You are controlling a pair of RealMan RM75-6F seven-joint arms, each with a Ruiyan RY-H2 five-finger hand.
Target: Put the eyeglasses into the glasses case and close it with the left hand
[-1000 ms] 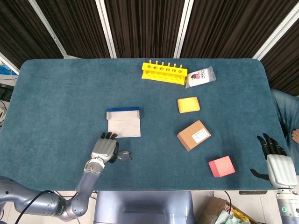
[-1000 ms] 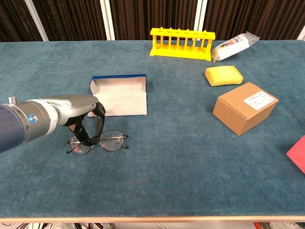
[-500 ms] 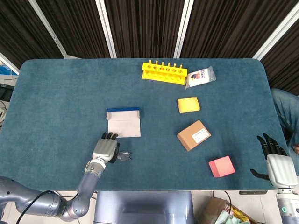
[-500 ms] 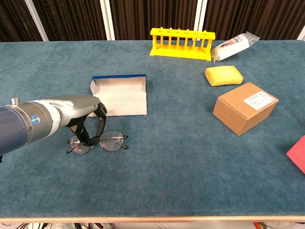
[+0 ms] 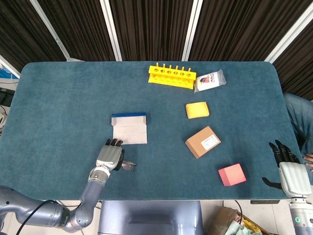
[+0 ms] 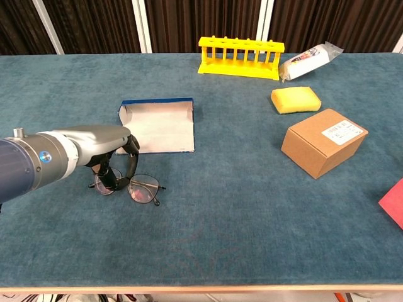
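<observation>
The open glasses case (image 5: 129, 129) (image 6: 160, 128) lies flat left of the table's middle, with a pale lining and a blue far edge. Just in front of it, my left hand (image 5: 109, 156) (image 6: 112, 157) arches over the thin-rimmed eyeglasses (image 5: 128, 166) (image 6: 140, 189) and pinches their bridge between its fingertips. The glasses sit askew, the right lens slanting toward the table's front edge. The left lens is partly hidden behind the fingers. My right hand (image 5: 292, 175) hovers off the table's front right corner, fingers spread and holding nothing.
A yellow tube rack (image 5: 171, 76) (image 6: 240, 56) and a white packet (image 5: 210, 80) (image 6: 311, 59) stand at the back. A yellow sponge (image 5: 197, 109) (image 6: 295, 99), a cardboard box (image 5: 203, 141) (image 6: 323, 142) and a pink cube (image 5: 231, 174) lie to the right.
The eyeglasses have swung in my left hand's pinch: the right lens has turned toward the front edge and the frame now sits askew. The right hand is unmoved.
</observation>
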